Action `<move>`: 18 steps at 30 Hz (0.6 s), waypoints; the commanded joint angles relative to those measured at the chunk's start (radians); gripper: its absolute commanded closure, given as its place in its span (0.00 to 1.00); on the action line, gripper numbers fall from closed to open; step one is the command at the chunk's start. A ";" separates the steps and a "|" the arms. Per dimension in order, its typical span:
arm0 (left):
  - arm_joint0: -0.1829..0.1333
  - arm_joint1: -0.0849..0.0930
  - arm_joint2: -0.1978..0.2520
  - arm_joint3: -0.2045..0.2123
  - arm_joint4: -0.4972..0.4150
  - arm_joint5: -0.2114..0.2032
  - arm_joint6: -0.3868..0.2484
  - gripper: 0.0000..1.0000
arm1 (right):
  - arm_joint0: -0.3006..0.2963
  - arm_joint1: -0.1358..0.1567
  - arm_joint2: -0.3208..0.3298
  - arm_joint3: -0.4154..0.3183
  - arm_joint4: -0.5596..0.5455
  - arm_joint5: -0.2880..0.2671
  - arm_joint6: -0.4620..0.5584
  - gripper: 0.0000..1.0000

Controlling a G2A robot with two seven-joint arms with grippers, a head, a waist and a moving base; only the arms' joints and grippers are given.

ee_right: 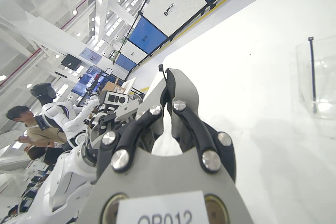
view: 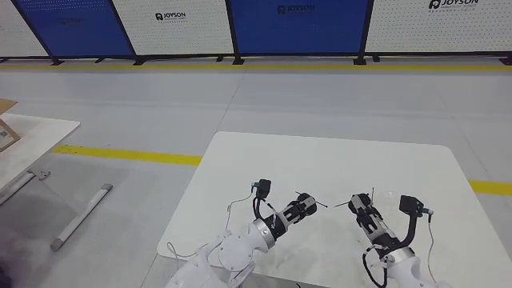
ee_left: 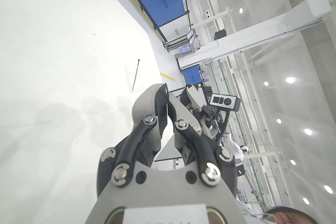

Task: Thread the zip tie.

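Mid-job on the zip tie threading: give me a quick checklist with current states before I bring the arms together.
1. Right gripper shut on zip tie, head sticking out past the fingertips: ok.
2. Left gripper fingers shut: ok.
3. Left gripper's hold on the thin black strip at its tips: ok.
4. Strip tip lined up with the head slot: cannot tell.
5. Tie threaded: not ok, the grippers are apart.
6. Spare zip tie lying flat at clear container, off both grippers: ok.
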 commanded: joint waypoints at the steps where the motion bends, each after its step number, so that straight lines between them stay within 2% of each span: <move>1: 0.000 0.000 0.000 0.000 0.000 0.000 0.000 1.00 | -0.009 -0.003 -0.011 0.014 -0.024 -0.024 -0.035 1.00; 5: 0.000 0.000 0.000 0.000 0.000 0.000 0.000 1.00 | -0.018 -0.008 -0.029 0.025 -0.056 -0.063 -0.086 1.00; 14: 0.000 0.000 0.000 0.000 0.000 0.000 0.000 1.00 | -0.015 -0.011 -0.026 0.020 -0.049 -0.053 -0.093 1.00; 18: -0.003 -0.003 0.009 0.005 0.049 -0.018 0.038 1.00 | -0.013 -0.017 -0.026 0.019 -0.036 -0.044 -0.111 1.00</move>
